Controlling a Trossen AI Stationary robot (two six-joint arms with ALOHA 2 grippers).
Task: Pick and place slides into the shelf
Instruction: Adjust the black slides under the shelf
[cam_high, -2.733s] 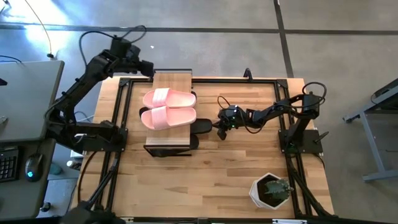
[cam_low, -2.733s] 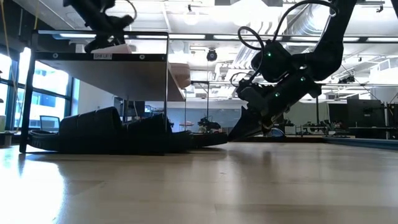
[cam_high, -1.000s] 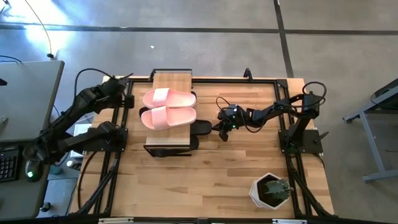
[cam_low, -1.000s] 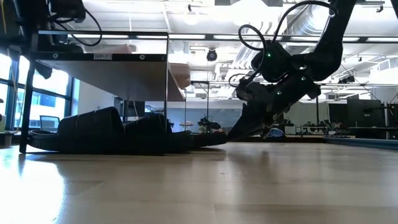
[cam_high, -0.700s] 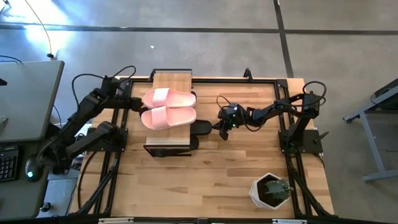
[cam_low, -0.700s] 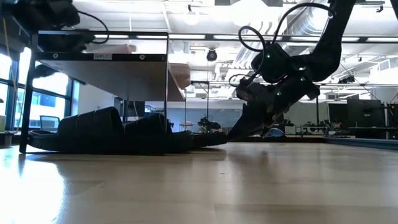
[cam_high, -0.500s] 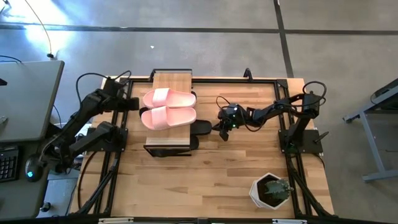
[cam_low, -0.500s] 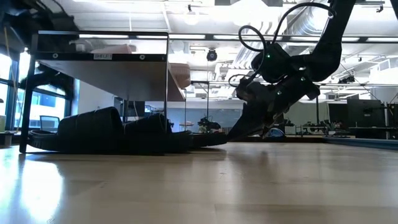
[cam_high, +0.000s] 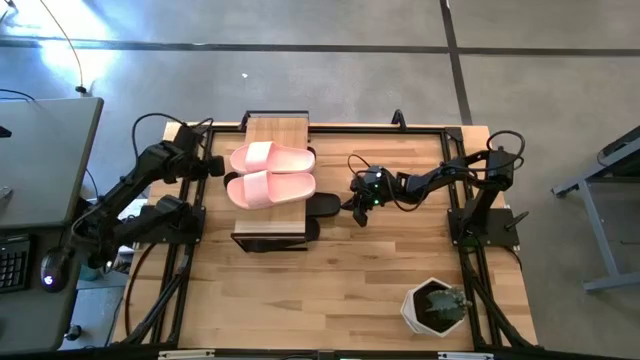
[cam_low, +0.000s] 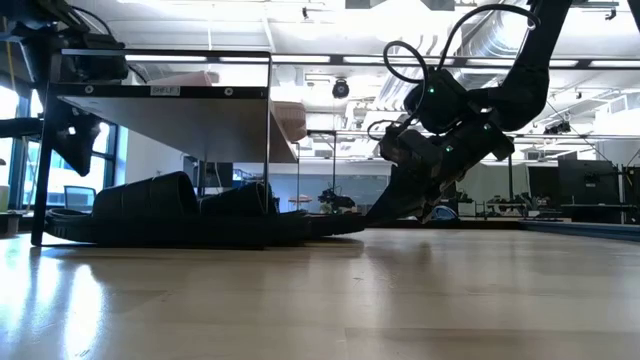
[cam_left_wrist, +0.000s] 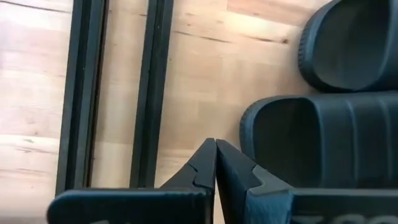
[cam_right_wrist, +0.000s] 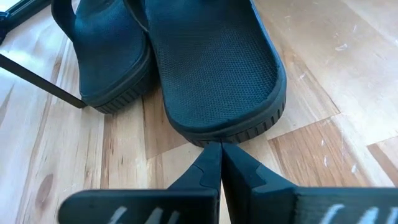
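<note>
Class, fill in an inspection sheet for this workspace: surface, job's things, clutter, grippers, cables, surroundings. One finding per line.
Surface: wooden table, black frame rails round its edge.
Job's things: pink slides lie on top of the shelf; black slides sit underneath, one heel poking out.
Clutter: potted plant near the table's right front corner.
Grippers: left gripper beside the shelf's left side, jaws shut, empty; right gripper at the protruding black heel, jaws shut, tip against it.
Cables: looped along both arms.
Surroundings: desk with mouse to the left; concrete floor.
</note>
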